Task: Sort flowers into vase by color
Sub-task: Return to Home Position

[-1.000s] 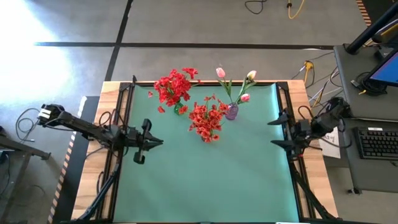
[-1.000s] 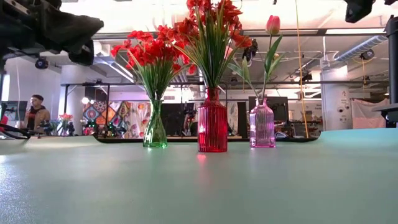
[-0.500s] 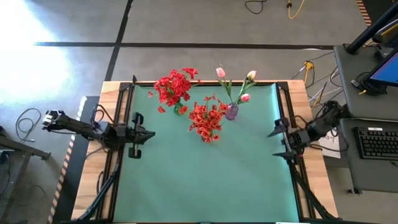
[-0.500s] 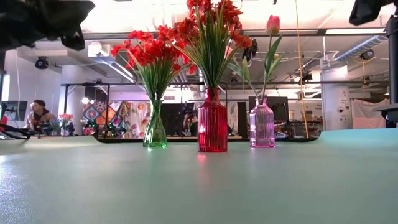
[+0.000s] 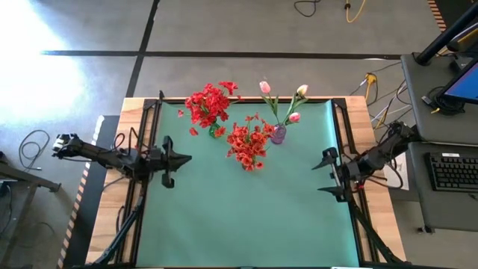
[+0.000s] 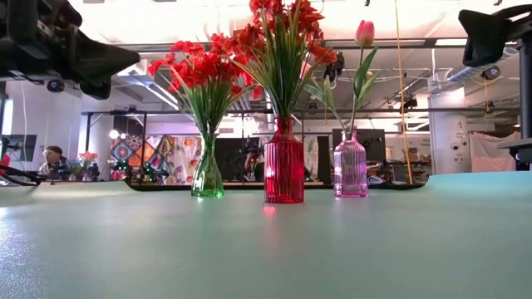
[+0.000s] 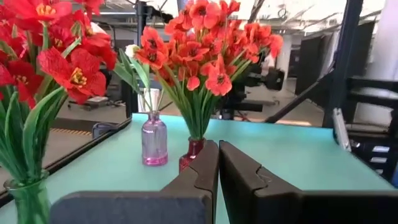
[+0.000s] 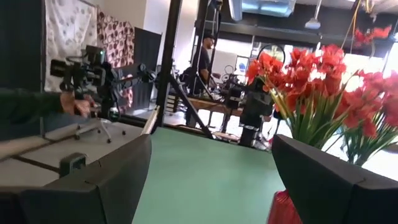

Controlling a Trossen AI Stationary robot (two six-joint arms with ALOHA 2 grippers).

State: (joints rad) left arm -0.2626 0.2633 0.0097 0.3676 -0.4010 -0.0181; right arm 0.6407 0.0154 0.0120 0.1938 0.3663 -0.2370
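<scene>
Three vases stand upright in a row at the table's far middle. A green glass vase (image 6: 207, 170) holds red flowers (image 5: 209, 104). A red ribbed vase (image 6: 283, 162) holds orange-red flowers (image 5: 250, 143). A purple vase (image 6: 350, 166) holds pink tulip buds (image 5: 278, 101). My left gripper (image 5: 185, 158) hovers shut and empty over the mat's left edge, pointing at the vases; its own view (image 7: 218, 146) shows its fingers closed. My right gripper (image 5: 321, 173) hovers open and empty over the mat's right edge; its own view (image 8: 211, 149) shows its fingers wide apart.
The green mat (image 5: 246, 217) lies bare between the arms and toward the near edge. Black frame rails (image 5: 146, 127) run along both table sides. A keyboard (image 5: 454, 170) sits on a desk at the right. A person's hand (image 8: 74, 102) shows beyond the table.
My right gripper has gone toward the table's near edge and a little inward over the mat. My left gripper has shifted slightly toward the far edge. The vases and flowers have stayed still.
</scene>
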